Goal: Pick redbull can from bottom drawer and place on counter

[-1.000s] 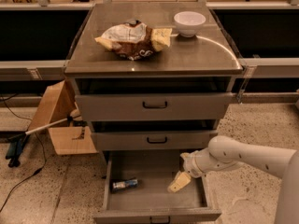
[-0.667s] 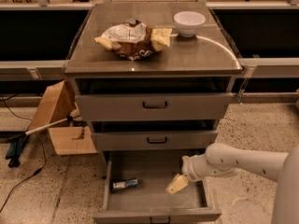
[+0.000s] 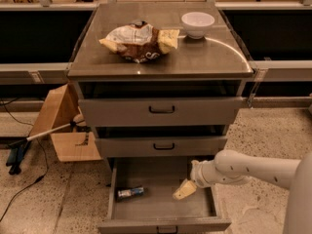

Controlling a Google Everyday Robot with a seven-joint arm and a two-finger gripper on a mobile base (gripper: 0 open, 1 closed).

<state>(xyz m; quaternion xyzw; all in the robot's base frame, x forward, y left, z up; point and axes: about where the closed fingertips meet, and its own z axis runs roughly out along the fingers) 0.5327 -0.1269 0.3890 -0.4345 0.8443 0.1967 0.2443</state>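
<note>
We see the redbull can (image 3: pixel 130 193) lying on its side on the floor of the bottom drawer (image 3: pixel 161 225), near the drawer's left wall. The drawer is pulled wide open. The gripper (image 3: pixel 185 190) hangs inside the same drawer, to the right of the can and apart from it. Its pale yellowish tip points down and to the left, and it is wide open. The white arm (image 3: pixel 253 169) reaches in from the right edge, roughly level, and bends at the wrist over the drawer's right side. Above are the middle drawer (image 3: pixel 195 145) and the top drawer (image 3: pixel 204 110). On the counter (image 3: pixel 204 57) we find a crumpled snack bag (image 3: pixel 139 42) and a white bowl (image 3: pixel 197 23). A cardboard box (image 3: pixel 61 126) stands on the floor left of the cabinet.
</note>
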